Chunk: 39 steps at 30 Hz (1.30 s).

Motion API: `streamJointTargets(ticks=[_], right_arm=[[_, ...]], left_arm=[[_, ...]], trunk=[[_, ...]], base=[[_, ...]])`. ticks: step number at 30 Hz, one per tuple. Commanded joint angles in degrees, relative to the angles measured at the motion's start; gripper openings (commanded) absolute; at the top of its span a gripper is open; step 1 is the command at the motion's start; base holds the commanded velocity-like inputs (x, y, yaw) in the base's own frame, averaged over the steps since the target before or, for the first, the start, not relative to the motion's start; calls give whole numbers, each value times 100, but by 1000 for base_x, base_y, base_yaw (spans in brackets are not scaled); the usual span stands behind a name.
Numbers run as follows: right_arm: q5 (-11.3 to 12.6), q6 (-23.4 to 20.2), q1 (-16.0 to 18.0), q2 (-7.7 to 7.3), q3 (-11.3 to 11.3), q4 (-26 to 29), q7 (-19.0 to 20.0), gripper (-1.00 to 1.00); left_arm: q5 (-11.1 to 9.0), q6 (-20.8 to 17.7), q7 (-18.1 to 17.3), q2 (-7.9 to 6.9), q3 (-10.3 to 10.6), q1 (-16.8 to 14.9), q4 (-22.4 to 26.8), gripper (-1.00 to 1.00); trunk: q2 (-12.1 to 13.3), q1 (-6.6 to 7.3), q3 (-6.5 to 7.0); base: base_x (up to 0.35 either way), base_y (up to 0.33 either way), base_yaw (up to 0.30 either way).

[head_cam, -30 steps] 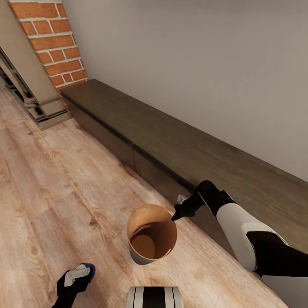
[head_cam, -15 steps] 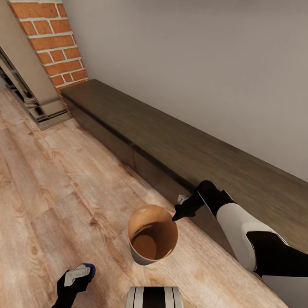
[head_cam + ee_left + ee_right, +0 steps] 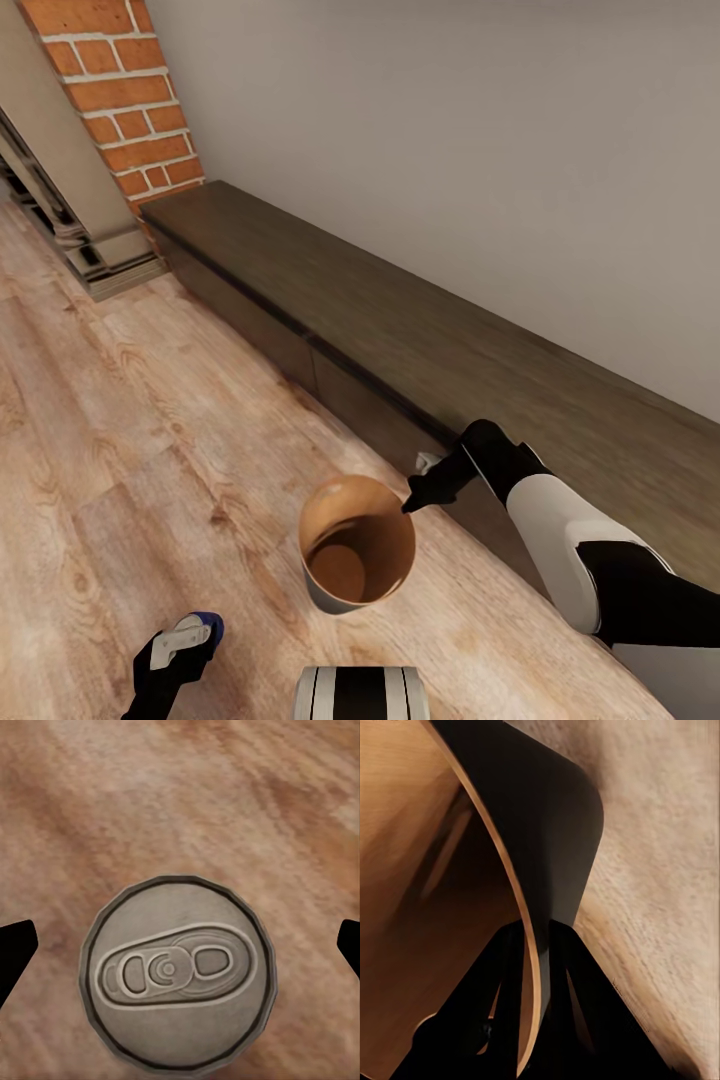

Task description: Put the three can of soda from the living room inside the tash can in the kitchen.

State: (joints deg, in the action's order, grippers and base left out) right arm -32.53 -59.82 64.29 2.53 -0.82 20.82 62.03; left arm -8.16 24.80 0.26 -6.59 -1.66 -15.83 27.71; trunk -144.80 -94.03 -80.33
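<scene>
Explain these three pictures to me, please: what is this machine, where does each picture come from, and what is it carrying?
This is a simulated two-armed wheeled robot. The big picture comes from a camera on its head, looking down at a wood floor beside a long dark bench. The other two come from cameras near each gripper. The right gripper pinches the rim of a brown bin; its wrist camera shows that wall between the fingers. The left gripper is open above a dark blue soda can, whose grey top faces its wrist camera.

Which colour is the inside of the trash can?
Brown inside the trash can, darker toward the bottom; the head view shows it best.
</scene>
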Motion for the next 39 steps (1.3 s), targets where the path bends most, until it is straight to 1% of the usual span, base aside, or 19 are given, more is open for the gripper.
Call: streamJointTargets(ticks=[1,3,10,23,30,39], right_arm=[[-16,-18,-4,-7,-24,-104,20,-100],[-16,-18,-4,-7,-24,-104,20,-100],[-16,-18,-4,-7,-24,-104,20,-100],[-16,-18,-7,-7,-24,-101,20,-100],[-16,-18,-9,-7,-24,-100,20,-100],[-16,-18,-12,-7,-24,-103,20,-100]], left_arm=[[-1,-1,0,-4,-1,1,2,100],[-1,-1,-1,-4,-1,1,0,100],[7,-1,-3,-9,-1,1,-3,100],[6,-1,0,-1,-1,1,4,100],[8,-1,0,-3,-2,1,0,100],[4,-1,0,-1,-1,1,3,100]], trunk=[[2,-61,0],[2,-61,0],[-7,-79,-155],[-7,-79,-155],[-16,-97,-311],[-16,-97,-311]], base=[[0,0,0],[0,0,0],[0,0,0],[0,0,0],[0,0,0],[0,0,0]])
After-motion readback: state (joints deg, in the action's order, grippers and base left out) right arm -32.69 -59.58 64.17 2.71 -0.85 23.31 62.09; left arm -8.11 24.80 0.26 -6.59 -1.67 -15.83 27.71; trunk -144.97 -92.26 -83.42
